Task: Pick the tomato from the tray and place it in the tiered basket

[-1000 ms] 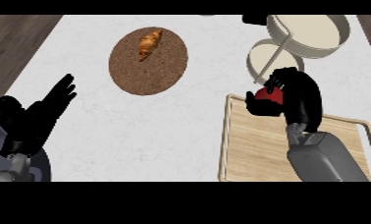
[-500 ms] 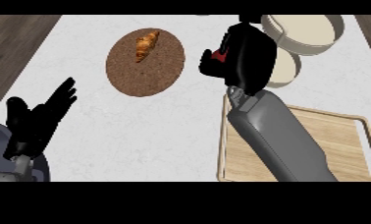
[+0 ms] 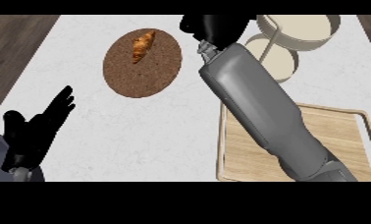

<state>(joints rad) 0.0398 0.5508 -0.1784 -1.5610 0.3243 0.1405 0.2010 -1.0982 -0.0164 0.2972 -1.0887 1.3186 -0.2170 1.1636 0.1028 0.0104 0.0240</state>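
right robot hand point(image 3: 214, 25) moved farther back, its hold perhaps hidden.

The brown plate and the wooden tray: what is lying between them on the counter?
In the head view, the robot's grey right forearm crosses that stretch above the white counter. Nothing else shows between the brown plate and the wooden tray.
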